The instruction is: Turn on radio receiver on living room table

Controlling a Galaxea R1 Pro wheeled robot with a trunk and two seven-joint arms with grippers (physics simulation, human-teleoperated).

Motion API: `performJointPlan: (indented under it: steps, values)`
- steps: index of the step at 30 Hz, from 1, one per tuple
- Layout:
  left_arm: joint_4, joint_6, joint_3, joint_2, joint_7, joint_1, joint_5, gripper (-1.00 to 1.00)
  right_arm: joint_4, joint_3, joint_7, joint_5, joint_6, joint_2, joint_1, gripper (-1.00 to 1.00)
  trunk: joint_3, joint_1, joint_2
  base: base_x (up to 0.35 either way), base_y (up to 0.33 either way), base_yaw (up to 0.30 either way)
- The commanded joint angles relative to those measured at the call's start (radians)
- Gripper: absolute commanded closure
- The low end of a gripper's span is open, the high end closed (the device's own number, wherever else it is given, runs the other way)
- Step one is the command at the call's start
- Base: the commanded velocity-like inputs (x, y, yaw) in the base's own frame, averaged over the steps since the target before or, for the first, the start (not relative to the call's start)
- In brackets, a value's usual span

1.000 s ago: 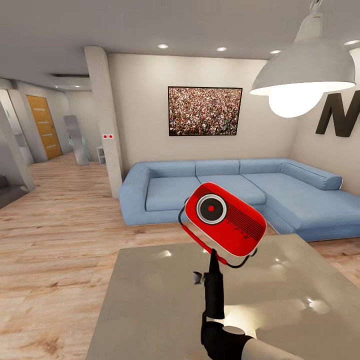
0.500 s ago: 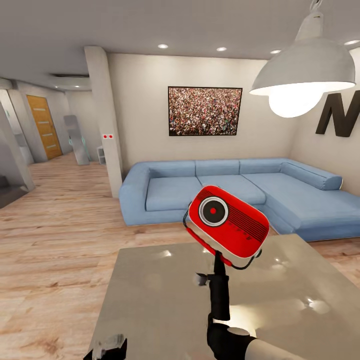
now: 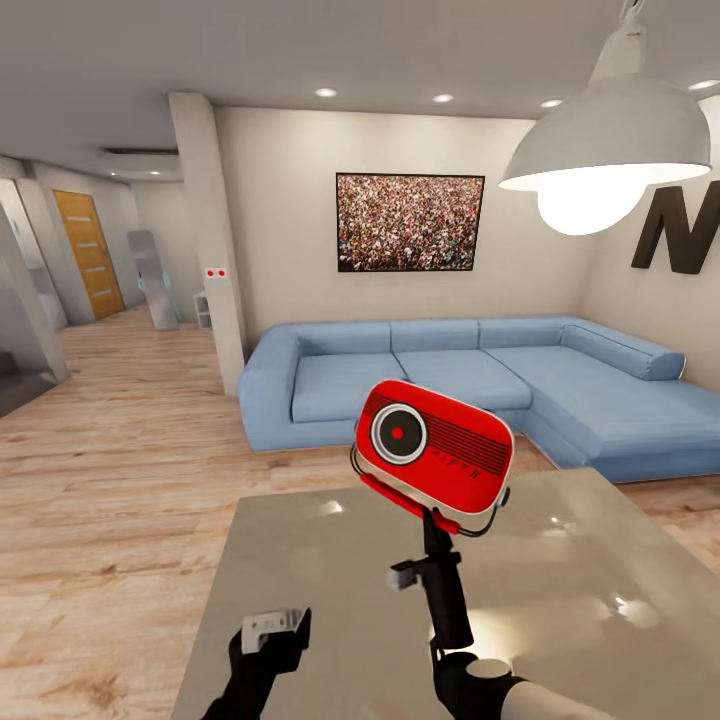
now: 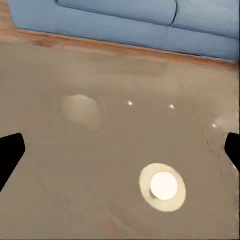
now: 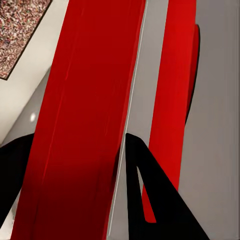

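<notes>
Red radio (image 3: 435,454) is held above the tabletop (image 3: 330,580), pinched by the right hand (image 3: 436,520); its wrist view shows fingers (image 5: 155,200) clamping the handle. Left hand (image 3: 268,640) is open over the left part of the tabletop.

Two slim black arms, matte. Right arm (image 3: 445,600): narrow black forearm with a small grey block on its left side, ending near in a white rounded sleeve. Left arm (image 3: 262,655): black, capped by a pale grey-white block with small markings. Black, pointed fingers (image 4: 10,152) in both wrist views.
</notes>
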Motion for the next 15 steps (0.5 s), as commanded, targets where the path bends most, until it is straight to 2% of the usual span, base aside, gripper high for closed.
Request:
performJointPlan:
  steps: [1, 4, 7, 8, 10, 13, 15]
  values:
    - [-0.006, 0.007, -0.009, -0.003, 0.000, 0.000, 0.000, -1.00, 0.004, 0.000, 0.000, 0.005, 0.001, 0.000, 0.000, 1.00, 0.000, 0.000, 0.000, 0.000, 0.000, 0.000]
    - [-0.049, 0.065, -0.053, -0.010, 0.003, 0.000, -0.001, -1.00, 0.025, 0.000, 0.000, 0.009, 0.013, 0.000, 0.000, 1.00, 0.000, 0.000, 0.000, 0.000, 0.000, 0.000]
    - [-0.097, 0.116, -0.077, -0.010, 0.004, 0.000, -0.005, -1.00, 0.035, 0.000, 0.000, 0.011, 0.017, -0.001, 0.000, 1.00, 0.000, 0.000, 0.000, 0.000, 0.000, 0.000]
    - [-0.125, 0.138, -0.084, -0.010, 0.004, 0.000, -0.015, 1.00, 0.037, 0.001, 0.000, 0.012, 0.018, -0.001, 0.000, 1.00, 0.000, 0.000, 0.000, 0.000, 0.000, 0.000]
    - [-0.164, 0.168, -0.092, -0.010, 0.003, 0.000, -0.050, 1.00, 0.040, 0.001, 0.000, 0.012, 0.019, -0.002, 0.000, 1.00, 0.000, 0.000, 0.000, 0.000, 0.000, 0.000]
    - [-0.215, 0.209, -0.111, -0.010, 0.003, -0.001, -0.152, 1.00, 0.052, 0.001, 0.000, 0.012, 0.020, -0.005, 0.000, 1.00, 0.000, 0.000, 0.000, 0.000, 0.000, 0.000]
    - [-0.232, 0.218, -0.117, -0.010, 0.001, -0.001, -0.186, 1.00, 0.059, 0.001, 0.000, 0.012, 0.020, -0.005, 0.000, 1.00, 0.000, 0.000, 0.000, 0.000, 0.000, 0.000]
